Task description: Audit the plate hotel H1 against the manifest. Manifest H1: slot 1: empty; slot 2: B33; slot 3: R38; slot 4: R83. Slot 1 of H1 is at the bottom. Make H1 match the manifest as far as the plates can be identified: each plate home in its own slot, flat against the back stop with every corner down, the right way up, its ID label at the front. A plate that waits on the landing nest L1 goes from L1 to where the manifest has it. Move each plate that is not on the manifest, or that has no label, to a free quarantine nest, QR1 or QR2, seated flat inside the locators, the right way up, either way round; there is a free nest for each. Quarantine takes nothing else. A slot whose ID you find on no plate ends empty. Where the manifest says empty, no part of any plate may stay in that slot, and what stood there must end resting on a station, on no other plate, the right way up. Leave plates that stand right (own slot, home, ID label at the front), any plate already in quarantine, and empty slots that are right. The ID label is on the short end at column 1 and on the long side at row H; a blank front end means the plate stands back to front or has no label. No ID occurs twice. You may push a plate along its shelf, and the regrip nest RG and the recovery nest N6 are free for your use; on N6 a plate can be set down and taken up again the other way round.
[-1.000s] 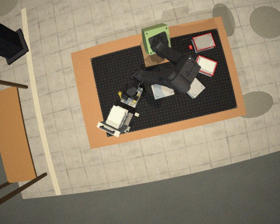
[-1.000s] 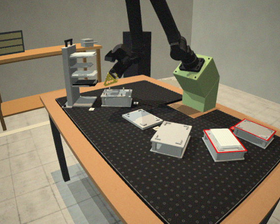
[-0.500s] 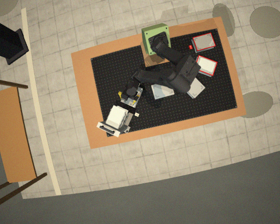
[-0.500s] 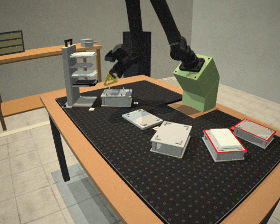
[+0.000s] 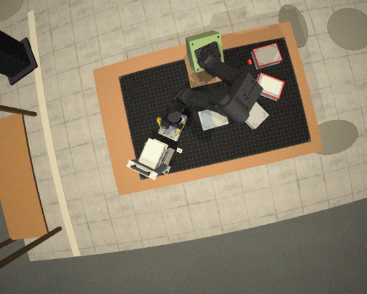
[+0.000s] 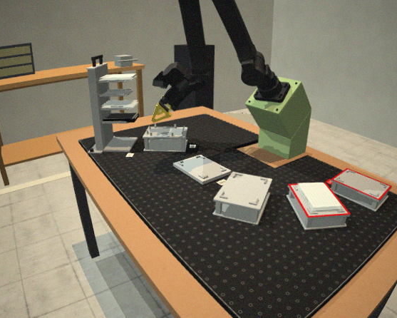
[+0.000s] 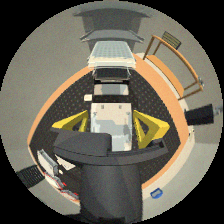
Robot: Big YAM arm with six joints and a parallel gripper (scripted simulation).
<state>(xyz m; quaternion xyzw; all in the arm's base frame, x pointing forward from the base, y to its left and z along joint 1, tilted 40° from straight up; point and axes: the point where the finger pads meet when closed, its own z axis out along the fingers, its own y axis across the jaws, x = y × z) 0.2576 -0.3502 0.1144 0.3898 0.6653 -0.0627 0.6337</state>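
The plate hotel H1 [image 6: 109, 107] stands at the table's far left corner. Its top shelf holds a white plate [image 6: 117, 76]. The shelf below looks bare. The shelf under that holds a pale plate [image 6: 120, 104], and the lowest shelf holds a black plate [image 6: 121, 117]. I cannot read any labels. My gripper [image 6: 161, 112] is open and empty, with its yellow fingers hanging above the grey nest [image 6: 165, 138] beside the hotel. In the wrist view my gripper [image 7: 110, 112] straddles that nest from above, with the hotel [image 7: 111, 55] ahead. From overhead my gripper [image 5: 170, 125] is just short of the hotel [image 5: 152, 156].
Two red-rimmed quarantine nests stand at the right: one [image 6: 319, 203] holds a white plate, the other [image 6: 361, 185] is empty. A low flat nest [image 6: 201, 168] and a raised grey nest [image 6: 244, 196] sit mid-table. The green arm base [image 6: 282, 121] stands behind them.
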